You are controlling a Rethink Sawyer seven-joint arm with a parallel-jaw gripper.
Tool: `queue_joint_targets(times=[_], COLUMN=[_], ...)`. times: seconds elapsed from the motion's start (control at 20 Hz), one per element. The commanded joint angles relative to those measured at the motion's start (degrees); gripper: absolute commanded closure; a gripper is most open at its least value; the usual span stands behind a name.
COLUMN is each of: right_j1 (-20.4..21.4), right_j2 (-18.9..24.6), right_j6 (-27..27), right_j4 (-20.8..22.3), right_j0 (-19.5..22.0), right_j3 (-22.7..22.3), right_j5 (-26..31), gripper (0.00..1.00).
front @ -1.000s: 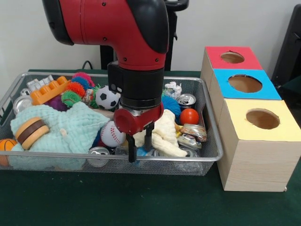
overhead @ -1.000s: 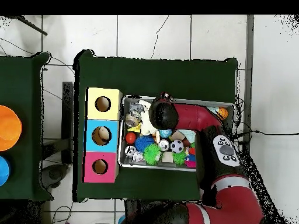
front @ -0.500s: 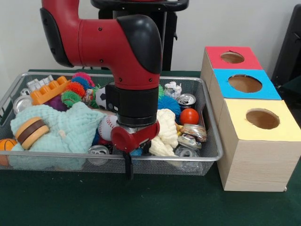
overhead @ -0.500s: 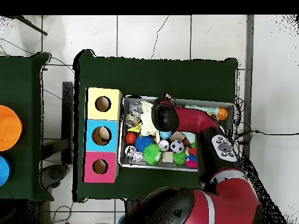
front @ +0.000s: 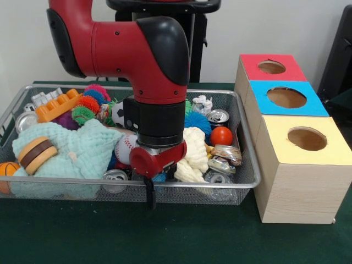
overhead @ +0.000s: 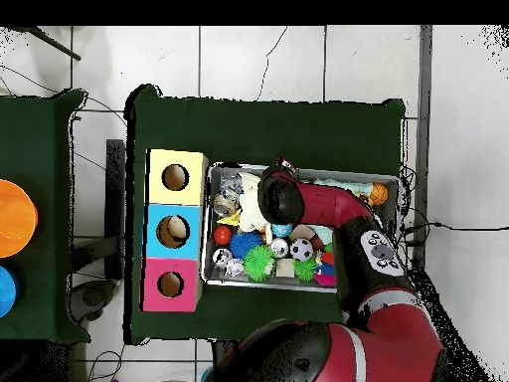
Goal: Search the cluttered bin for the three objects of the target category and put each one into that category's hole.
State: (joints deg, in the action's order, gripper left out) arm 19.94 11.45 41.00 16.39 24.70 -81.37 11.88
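Observation:
A wire bin (front: pixel 246 144) holds mixed clutter. My gripper (front: pixel 149 201) hangs at the bin's near rim, just in front of a baseball (front: pixel 124 148) and beside a cream cloth (front: pixel 192 157). Nothing shows in its grasp. Also in the bin are a red ball (front: pixel 221 136), a soccer ball (front: pixel 117 113) half hidden by the arm, an orange ball (front: pixel 5 170) at the left end, and crushed cans (front: pixel 224 155). In the overhead view the arm's wrist (overhead: pixel 279 198) covers the gripper, with the cream cloth beside it.
Three wooden boxes with holes stand right of the bin: red top (front: pixel 270 67), blue top (front: pixel 286 98), yellow top (front: pixel 306 138). A mint cloth (front: pixel 77 151) with a burger toy (front: pixel 36 155), an orange block (front: pixel 58 104) and spiky balls (front: pixel 88 104) fill the bin's left.
Since a second ago the gripper has come down a little at the near rim. Nothing has moved in the last half second.

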Motion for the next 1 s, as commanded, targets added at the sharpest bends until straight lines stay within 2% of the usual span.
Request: queue_joint_targets(times=[0.05, 0.6, 1.0], right_j1=[-8.3, -2.78, -0.76], right_j2=[-1.49, -5.02, -5.75], right_j6=[8.81, 10.4, 10.64], right_j4=[2.22, 1.79, 1.14], right_j0=[2.34, 0.19, -0.91], right_j3=[-6.44, -9.86, -11.14], right_j5=[4.68, 7.83, 9.32], gripper=[0.0, 0.0, 0.0])
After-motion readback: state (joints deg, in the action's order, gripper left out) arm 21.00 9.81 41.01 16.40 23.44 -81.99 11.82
